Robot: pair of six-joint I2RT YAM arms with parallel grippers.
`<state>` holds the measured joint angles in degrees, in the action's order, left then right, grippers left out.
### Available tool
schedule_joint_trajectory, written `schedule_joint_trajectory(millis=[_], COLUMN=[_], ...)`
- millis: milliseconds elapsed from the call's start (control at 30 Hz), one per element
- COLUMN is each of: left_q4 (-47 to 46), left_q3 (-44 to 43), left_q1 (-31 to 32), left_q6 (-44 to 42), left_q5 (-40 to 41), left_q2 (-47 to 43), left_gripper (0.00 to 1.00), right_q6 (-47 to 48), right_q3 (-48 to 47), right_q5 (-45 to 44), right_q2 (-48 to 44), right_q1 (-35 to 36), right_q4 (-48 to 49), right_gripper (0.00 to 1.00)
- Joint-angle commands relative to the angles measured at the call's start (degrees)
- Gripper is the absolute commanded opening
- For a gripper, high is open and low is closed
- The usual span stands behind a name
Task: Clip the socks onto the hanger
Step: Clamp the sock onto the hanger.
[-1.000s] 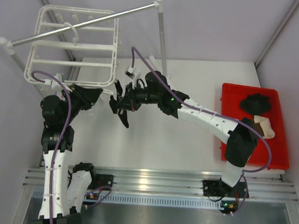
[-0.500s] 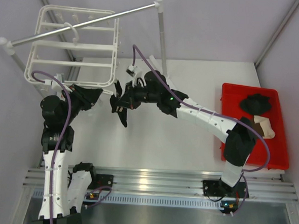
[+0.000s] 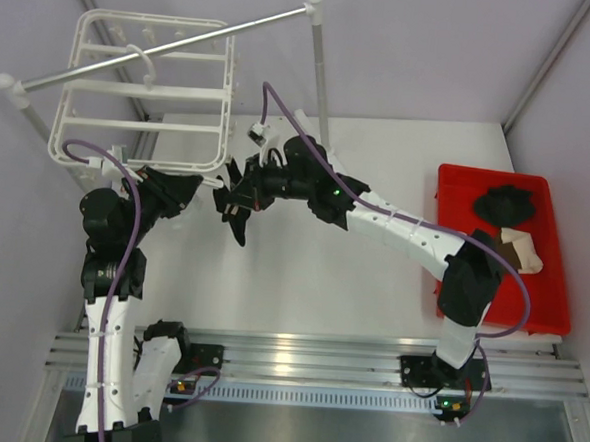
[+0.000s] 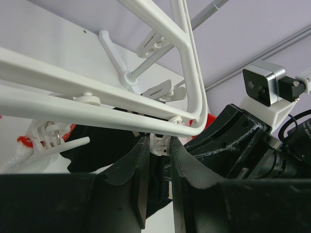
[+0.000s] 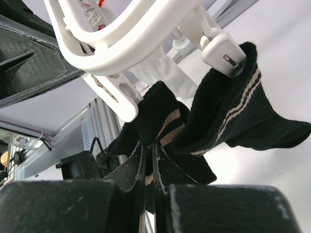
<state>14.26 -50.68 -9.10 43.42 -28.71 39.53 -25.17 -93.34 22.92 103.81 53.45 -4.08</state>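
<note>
Socks [image 3: 240, 230] sit by the near right corner of the hanger [image 3: 173, 91], one done and one in hand. The clipped sock [image 5: 243, 111] hangs from a white clip [image 5: 222, 53] just up and to the left of the right hand [image 5: 147, 145]; the held sock [image 5: 156, 116] is pinched by its cuff between that hand's fingers, which press together on the fabric.

Over the last second the right hand has crept a little away from the arm bases and towards the left hand [image 4: 158, 145], carrying the held sock nearer the frame's corner; the left arm has not shifted in the overhead view.

The left hand stands just under that corner, its fingers drawn in to a narrow gap with a clip [image 4: 160, 144] between them (touching it on both sides, as far as the wrist view shows, so probably squeezing it).

My reading is that the cuff has been brought to this clip and is already in its mouth; how far in cannot be told.

A dark bundle [image 3: 506, 206] lies in the red tray [image 3: 556, 297], well to the right of the right hand on the tabletop [image 3: 321, 283].
</note>
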Motion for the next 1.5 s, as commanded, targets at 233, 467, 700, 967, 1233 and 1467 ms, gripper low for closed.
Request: schedule_joint_trajectory(millis=[233, 467, 700, 967, 1233, 1467], left_q4=[0.3, 0.4, 0.5, 0.9, 0.0, -0.6], left_q3=[-0.7, -0.6, -0.7, -1.0, -1.4, -1.9], left_q1=[-0.1, -0.1, -0.1, -0.1, -0.1, -0.1], left_q6=[-1.1, -0.8, -0.9, -0.6, 0.8, 1.4], left_q5=[-1.2, -1.3, -1.4, -1.4, -2.1, -2.1], left_q2=[-0.3, -0.3, -0.3, -0.2, -0.7, -1.6], left_gripper=[0.0, 0.0, 0.0, 0.23, 0.51, 0.66], right_q6=[-0.8, -0.6, -0.4, -0.1, 0.3, 1.3], right_q3=[-3.8, -6.0, -6.9, -6.9, -6.7, -6.6], right_q5=[-0.3, -0.7, -0.7, -0.7, -0.8, -0.2], right_q2=[0.1, 1.0, 1.1, 1.2, 1.1, 0.8], right_q1=[-0.1, 0.4, 1.0, 1.0, 0.9, 0.9], right_q4=[3.5, 3.5, 3.5, 3.5, 3.5, 2.1], right_gripper=[0.0, 0.0, 0.0, 0.0, 0.0, 0.1])
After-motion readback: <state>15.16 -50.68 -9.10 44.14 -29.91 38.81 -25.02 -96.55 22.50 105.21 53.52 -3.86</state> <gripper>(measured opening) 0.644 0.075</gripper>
